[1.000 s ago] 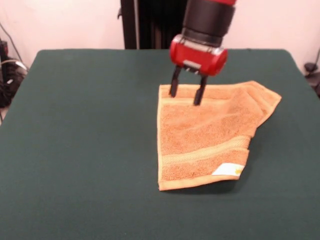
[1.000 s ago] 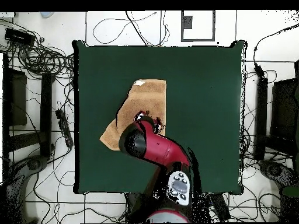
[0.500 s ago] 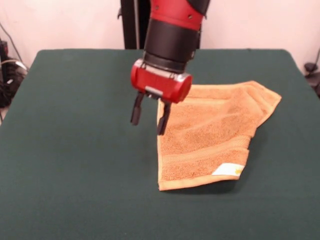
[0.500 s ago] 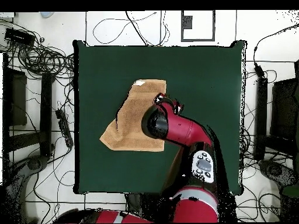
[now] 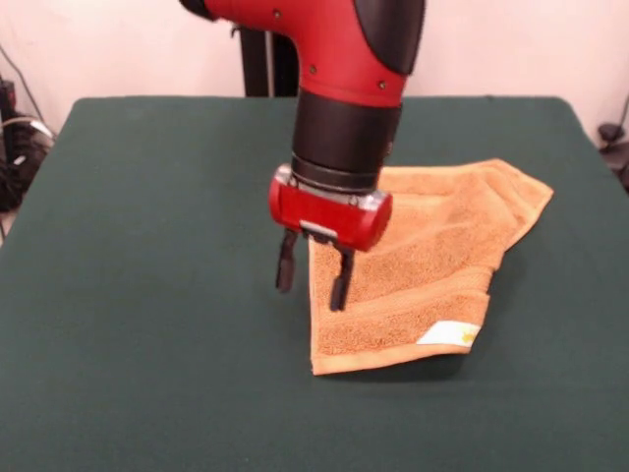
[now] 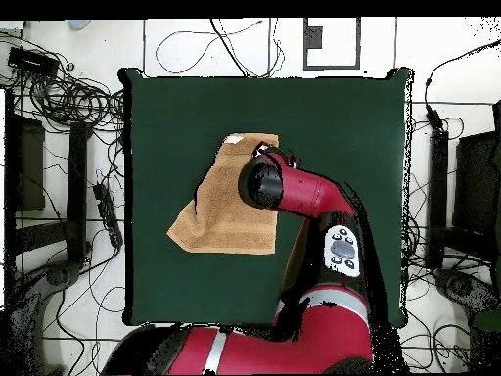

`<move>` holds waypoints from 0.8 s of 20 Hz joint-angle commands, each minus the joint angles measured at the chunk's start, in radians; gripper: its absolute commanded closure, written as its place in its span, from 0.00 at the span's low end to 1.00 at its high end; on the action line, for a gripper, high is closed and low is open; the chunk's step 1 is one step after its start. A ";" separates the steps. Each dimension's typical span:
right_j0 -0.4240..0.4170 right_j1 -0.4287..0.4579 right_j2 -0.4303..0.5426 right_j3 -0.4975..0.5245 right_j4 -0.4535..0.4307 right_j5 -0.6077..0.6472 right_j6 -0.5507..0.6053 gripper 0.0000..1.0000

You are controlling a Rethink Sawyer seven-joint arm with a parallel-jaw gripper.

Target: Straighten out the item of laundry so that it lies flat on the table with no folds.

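Observation:
The orange-tan towel point(image 5: 423, 241) lies right of the middle of the green table point(image 5: 147, 246). It is not flat: its far right corner is folded over and the near right part is doubled, with the white tag point(image 5: 449, 334) at the near right corner. My gripper point(image 5: 313, 275) hangs open and empty just above the towel's left edge, one finger over the bare cloth and one over the towel. In the overhead view the towel point(image 6: 225, 211) shows as an uneven shape, and the red arm point(image 6: 298, 191) covers its right edge and partly hides the gripper.
The black pedestal point(image 5: 265, 49) stands behind the table's far edge. Cables lie off the table's left side point(image 5: 15, 138). In the overhead view, cables and dark equipment point(image 6: 59, 147) ring the table on the floor.
The gripper has moved from the towel's far left corner toward the camera along the left edge and has come lower. It stayed open. The towel has not moved.

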 commanded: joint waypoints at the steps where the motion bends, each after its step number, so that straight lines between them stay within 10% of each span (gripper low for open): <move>1: -0.007 0.031 0.224 -0.068 -0.044 0.153 -0.049 0.00; 16: -0.051 0.148 0.271 -0.151 -0.141 0.075 -0.032 0.00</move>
